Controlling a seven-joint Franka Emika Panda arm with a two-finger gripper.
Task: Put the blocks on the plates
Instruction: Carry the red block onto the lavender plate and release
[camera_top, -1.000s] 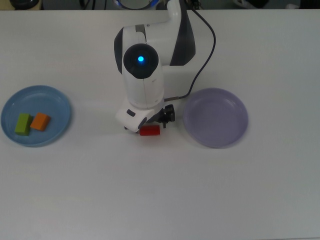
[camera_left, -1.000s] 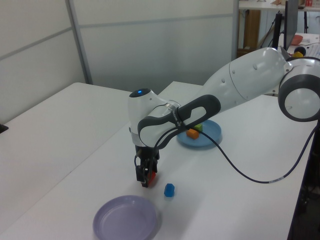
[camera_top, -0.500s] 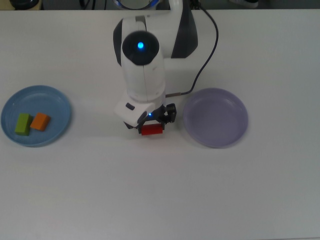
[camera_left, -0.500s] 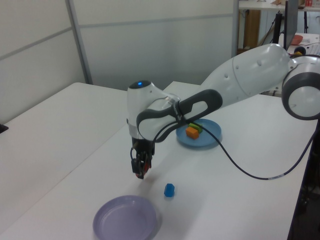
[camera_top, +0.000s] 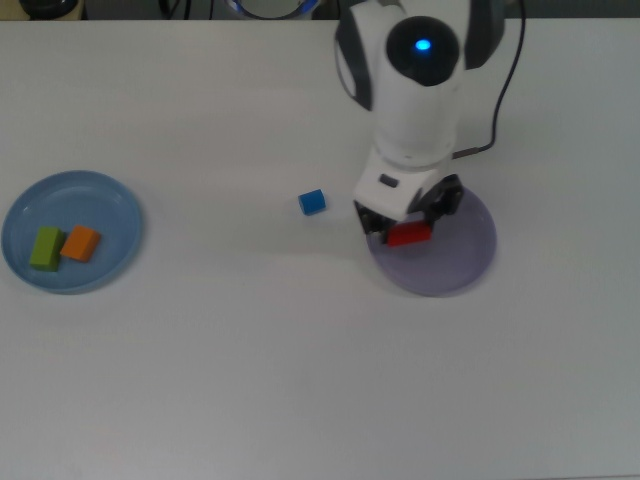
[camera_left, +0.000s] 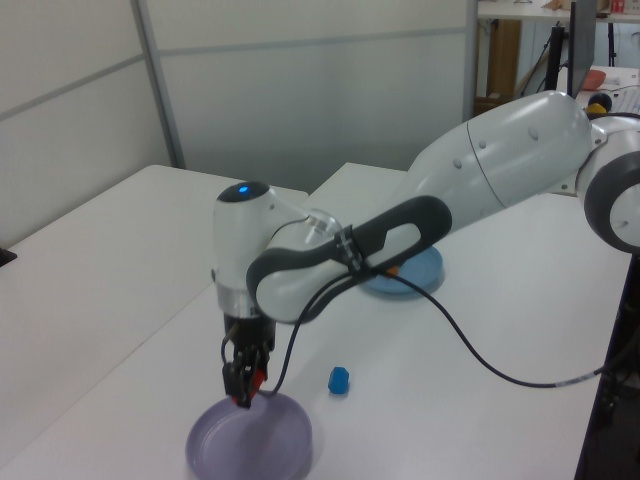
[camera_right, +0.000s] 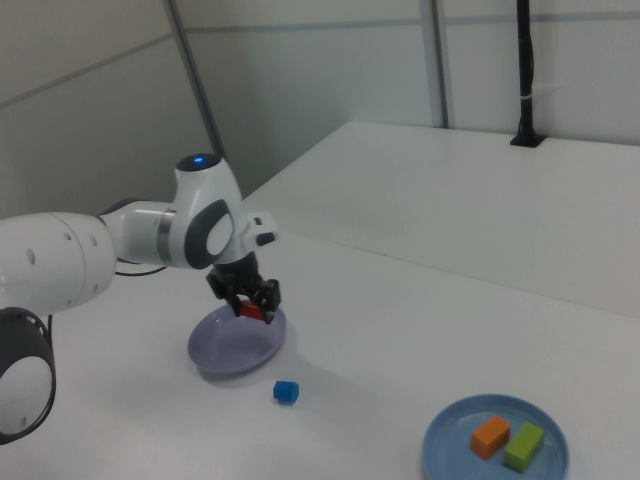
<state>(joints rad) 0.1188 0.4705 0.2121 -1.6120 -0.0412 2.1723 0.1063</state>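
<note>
A: What is shown in the top view?

B: The gripper (camera_top: 408, 228) is seen clenched on the red block (camera_top: 409, 235), which is held over the lilac plate (camera_top: 455, 262), above the part of it toward the top view's left. The blue block (camera_top: 312, 202) is found on the table (camera_top: 300, 360) to the top view's left of the gripper, apart from it. Far off on the same side, the blue plate (camera_top: 105, 200) is seen, with the green block (camera_top: 45, 247) and the orange block (camera_top: 81, 243) laid side by side in it.

A: And in the left view?

B: The gripper (camera_left: 243, 387) is pointed downward, with the red block (camera_left: 257, 379) gripped between the fingers just above the far rim of the lilac plate (camera_left: 262, 445). The blue block (camera_left: 339, 380) is seen on the table (camera_left: 120, 270) to the left view's right of the gripper. The blue plate (camera_left: 415, 280) is placed well beyond, partly hidden by the arm; a trace of orange is glimpsed at the arm's edge.

A: And the right view?

B: The red block (camera_right: 251, 311) is again held in the gripper (camera_right: 249, 306), over the lilac plate (camera_right: 225, 350). The blue block (camera_right: 286, 391) is found on the table (camera_right: 420, 300) below and to the right view's right of the gripper, just beyond the plate's rim. The blue plate (camera_right: 455, 450) lies far to the right view's lower right, with the orange block (camera_right: 491, 436) and the green block (camera_right: 525, 445) in it.
</note>
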